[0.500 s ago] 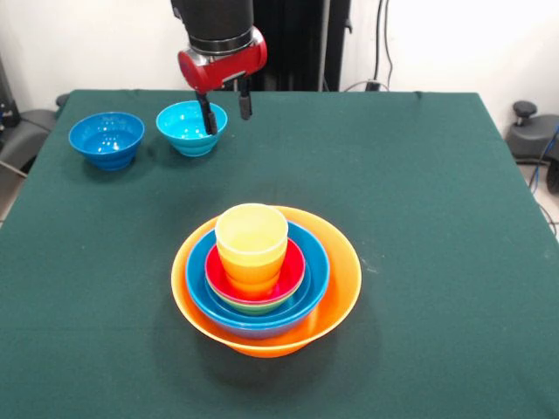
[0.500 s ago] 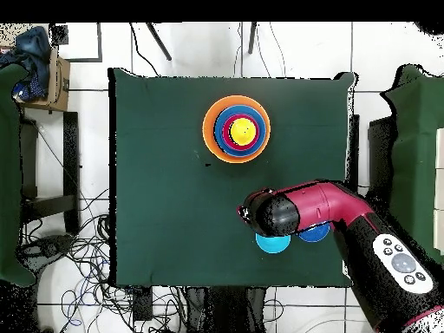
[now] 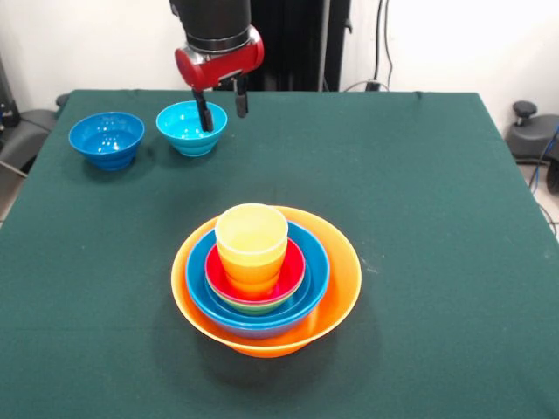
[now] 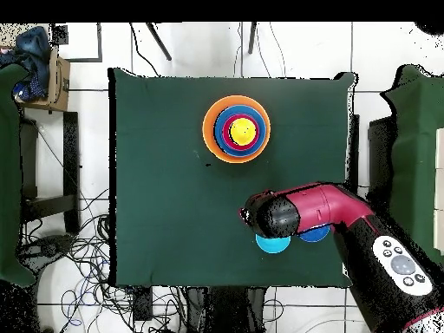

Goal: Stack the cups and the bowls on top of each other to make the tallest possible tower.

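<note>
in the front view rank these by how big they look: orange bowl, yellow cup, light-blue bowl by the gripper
1. orange bowl
2. light-blue bowl and yellow cup: unsure, since the cup sits nearer the camera.

Middle of the desk, the tower (image 3: pixel 265 279) stands upright: a big orange bowl (image 3: pixel 336 297) at the base, a blue bowl (image 3: pixel 310 284) nested inside, green and red bowls within that, and a yellow cup (image 3: pixel 251 234) on top. Far back, a light-blue bowl (image 3: pixel 185 131) and a dark-blue bowl (image 3: pixel 106 140) sit loose, side by side, apart.
</note>
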